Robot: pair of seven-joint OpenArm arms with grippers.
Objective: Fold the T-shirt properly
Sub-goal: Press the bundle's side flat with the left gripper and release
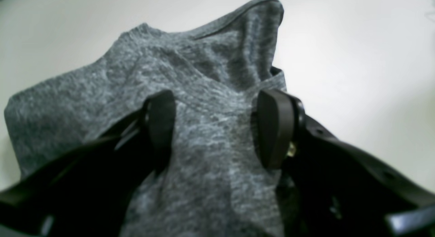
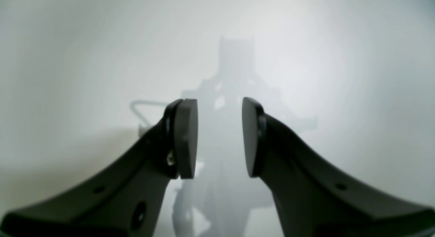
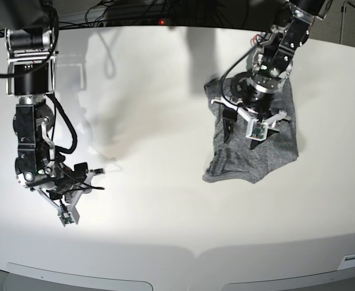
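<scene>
Now T-shirt (image 3: 259, 145) bunched (no clear long axis); left pincer (image 3: 249, 119) spread above; right pincer (image 3: 83, 180) parted, empty.

A white tabletop (image 3: 165, 200) is seen, with black cables (image 3: 113, 11) and a red light (image 3: 162, 22) behind its far edge.

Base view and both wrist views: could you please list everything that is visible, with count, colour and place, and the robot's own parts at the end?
T-shirt: one, heather grey, partly folded on the table's right side in the base view, under the left gripper.
Table: one, white, fills most of the view.
Cables: several, black, along the table's far edge.
Left gripper: one, black, open, just above the T-shirt, cloth seen between the fingers.
Right gripper: one, black, open, holding nothing, over bare table.
</scene>
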